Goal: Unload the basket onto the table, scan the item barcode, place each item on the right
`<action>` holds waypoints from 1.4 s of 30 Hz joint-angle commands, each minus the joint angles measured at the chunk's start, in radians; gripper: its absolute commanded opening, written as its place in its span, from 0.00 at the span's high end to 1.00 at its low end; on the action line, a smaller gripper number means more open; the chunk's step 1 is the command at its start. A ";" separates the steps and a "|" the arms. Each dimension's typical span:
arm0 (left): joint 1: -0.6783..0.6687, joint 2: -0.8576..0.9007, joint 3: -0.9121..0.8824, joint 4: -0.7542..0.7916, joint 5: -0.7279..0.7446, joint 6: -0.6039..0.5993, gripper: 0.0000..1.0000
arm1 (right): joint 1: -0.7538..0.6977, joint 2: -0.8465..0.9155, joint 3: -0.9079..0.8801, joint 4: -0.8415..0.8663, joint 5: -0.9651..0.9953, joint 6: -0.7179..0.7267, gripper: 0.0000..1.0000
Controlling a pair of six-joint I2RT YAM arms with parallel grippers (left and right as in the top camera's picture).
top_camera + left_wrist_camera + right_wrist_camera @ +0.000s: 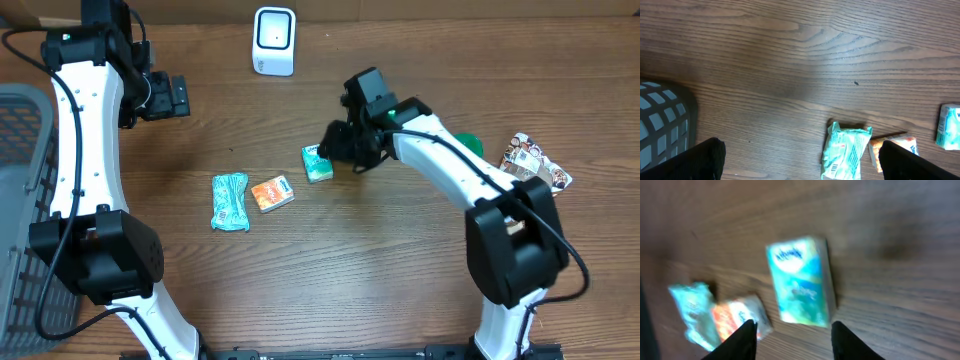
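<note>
Right gripper (pixel 343 148): centre of the overhead frame; jaws partly apart, holding nothing.
Tissue pack (pixel 317 163): flat on the table, just left of the right gripper; in the blurred wrist view it lies just above the fingertips (pixel 745 337).
Left gripper (pixel 170 97): upper left; jaws wide, empty.
White scanner (pixel 274 41): top centre, well apart from the pack.
Orange packet (pixel 272 193), mint pouch (pixel 229 202): left of the pack.
</note>
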 commanded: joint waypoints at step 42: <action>-0.001 -0.028 -0.002 0.001 0.004 0.026 0.00 | -0.158 -0.201 -0.006 0.847 -1.236 0.604 0.96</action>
